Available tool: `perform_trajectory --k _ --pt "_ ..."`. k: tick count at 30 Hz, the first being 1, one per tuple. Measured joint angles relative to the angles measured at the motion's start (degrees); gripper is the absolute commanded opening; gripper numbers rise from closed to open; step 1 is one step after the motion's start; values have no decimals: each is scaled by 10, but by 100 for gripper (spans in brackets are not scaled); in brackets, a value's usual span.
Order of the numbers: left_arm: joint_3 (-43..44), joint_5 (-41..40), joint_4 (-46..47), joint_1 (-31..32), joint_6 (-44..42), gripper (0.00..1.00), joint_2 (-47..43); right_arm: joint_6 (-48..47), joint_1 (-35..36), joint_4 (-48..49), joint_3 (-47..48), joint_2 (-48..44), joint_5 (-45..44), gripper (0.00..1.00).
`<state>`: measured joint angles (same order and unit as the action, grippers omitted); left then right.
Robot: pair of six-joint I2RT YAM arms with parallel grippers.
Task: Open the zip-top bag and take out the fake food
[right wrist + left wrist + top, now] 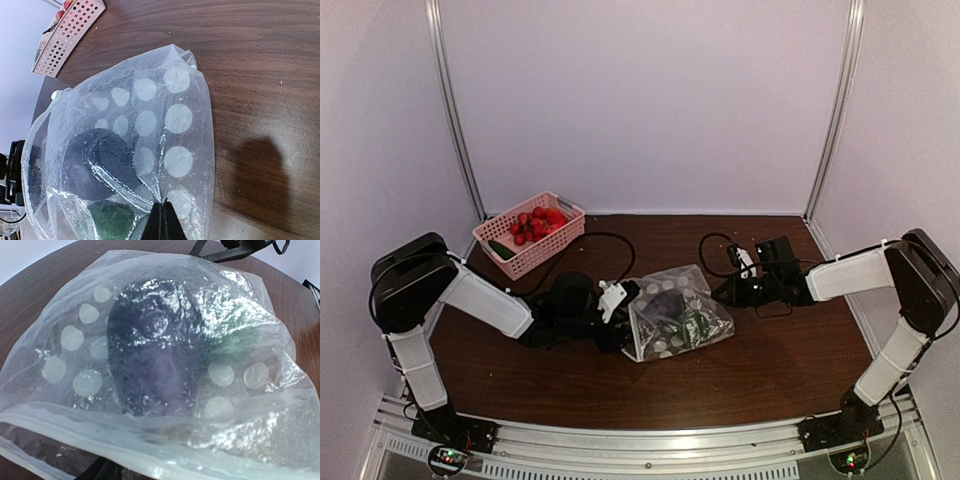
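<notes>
The right claw (162, 209) is clenched on a fold of the zip-top bag (150, 125), which lies on the table (770, 360) directly in front of its fingertips. Inside the bag, a dark purple piece (100, 165) sits ahead of this claw, and a green piece (112, 220) is just beside the tips. The left claw (623, 318) touches the opposite edge of the bag; it is released, not clenched. Well apart, behind the left claw, stands a pink basket (550, 247) holding red balls (532, 225).

zip-top bag (676, 316) centre | left hand (620, 303) at left edge | right hand (721, 292) at right edge | basket (538, 254) rear-left
</notes>
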<state>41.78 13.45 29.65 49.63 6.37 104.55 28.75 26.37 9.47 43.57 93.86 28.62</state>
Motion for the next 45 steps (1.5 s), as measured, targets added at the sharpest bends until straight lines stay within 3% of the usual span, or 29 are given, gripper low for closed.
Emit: perform_trajectory --k 6,11,14,18,22,45 --pt "55 -8 -10 11 -16 68 40 0 0 0 0 3 1 0" --pt "94 -28 -15 12 -16 64 75 0 0 2 0 3 1 0" --pt "123 -37 -31 12 -14 56 100 0 0 2 0 4 2 0" --pt "143 -45 -38 12 -11 36 112 0 0 2 0 5 2 0" --pt "140 -49 -41 12 -9 26 108 -1 0 2 0 5 1 0" --pt "-64 -76 -184 8 69 22 -162 -5 -11 2 -7 0 -4 0"
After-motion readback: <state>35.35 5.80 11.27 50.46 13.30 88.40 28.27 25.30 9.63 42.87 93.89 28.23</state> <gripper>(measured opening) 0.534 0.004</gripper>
